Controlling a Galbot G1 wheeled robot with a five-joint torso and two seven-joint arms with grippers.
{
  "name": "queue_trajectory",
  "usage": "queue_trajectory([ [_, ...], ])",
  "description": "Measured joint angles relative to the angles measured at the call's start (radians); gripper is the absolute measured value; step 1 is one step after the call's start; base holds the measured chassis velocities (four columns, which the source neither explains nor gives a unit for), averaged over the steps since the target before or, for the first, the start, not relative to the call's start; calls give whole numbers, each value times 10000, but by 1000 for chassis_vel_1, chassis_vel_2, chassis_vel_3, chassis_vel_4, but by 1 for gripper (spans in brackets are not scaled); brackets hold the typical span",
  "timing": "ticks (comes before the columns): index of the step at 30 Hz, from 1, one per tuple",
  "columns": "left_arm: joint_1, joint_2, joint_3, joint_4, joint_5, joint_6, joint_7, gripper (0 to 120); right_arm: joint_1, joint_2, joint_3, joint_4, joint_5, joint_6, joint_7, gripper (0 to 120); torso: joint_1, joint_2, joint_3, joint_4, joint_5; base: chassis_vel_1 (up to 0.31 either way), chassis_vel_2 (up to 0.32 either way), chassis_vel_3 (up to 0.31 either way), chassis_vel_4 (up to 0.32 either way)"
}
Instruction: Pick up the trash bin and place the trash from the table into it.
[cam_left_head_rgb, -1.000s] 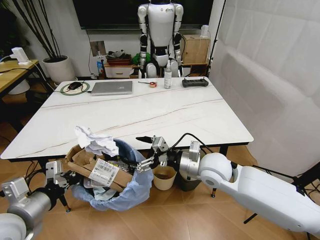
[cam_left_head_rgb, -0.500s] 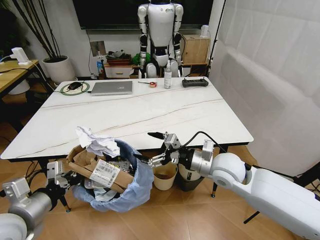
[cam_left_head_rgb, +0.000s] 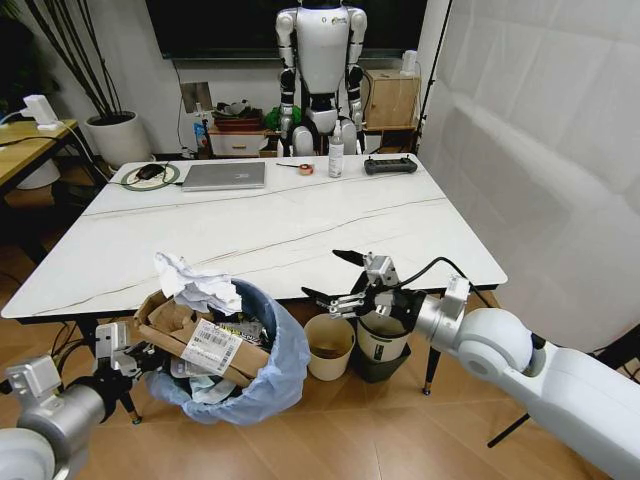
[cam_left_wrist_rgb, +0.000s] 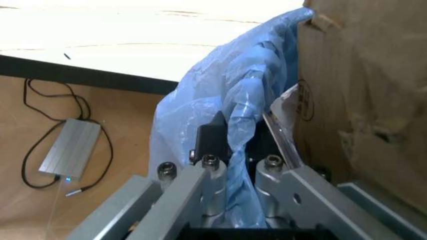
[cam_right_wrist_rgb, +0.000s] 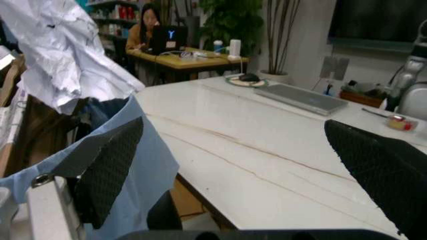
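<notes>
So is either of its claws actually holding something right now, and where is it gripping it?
The left gripper pinches the trash bin by its bag-covered rim. The right gripper is open, holding nothing.

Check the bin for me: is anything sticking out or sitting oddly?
Yes. The trash bin is overfilled: the torn cardboard box and crumpled white paper stick out above its rim. The left end effector grips the bag-lined rim; the right end effector is open beside it.

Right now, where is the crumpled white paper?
In the head view, the crumpled white paper sits atop the brown cardboard box in the trash bin, at the table's near-left edge.
</notes>
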Motion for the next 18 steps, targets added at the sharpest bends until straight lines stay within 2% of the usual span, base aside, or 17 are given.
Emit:
queue_trajectory([
  [5, 25, -55, -2, -3, 111, -3, 145, 0, -934, -37, 793, -349, -59, 950, 204, 100, 0, 0, 0, 2, -1, 0, 0, 0, 0],
  [12, 22, -15, 6, 23, 153, -17, 205, 0, -2017, 69, 1994, -855, -292, 1563, 865, 100, 0, 0, 0, 0, -1, 0, 0, 0, 0],
  [16, 75, -135, -5, 21, 269, -35, 241, 0, -2292, 413, 2565, -1125, -360, 1733, 1175, 100, 0, -1, 0, -1, -2, 0, 0, 0, 0],
  [18, 130, -230, -50, -1, 328, -43, 260, 0, -2461, 711, 3027, -1315, -243, 1653, 1158, 100, 0, -1, 0, 6, 1, 0, 0, 0, 0],
])
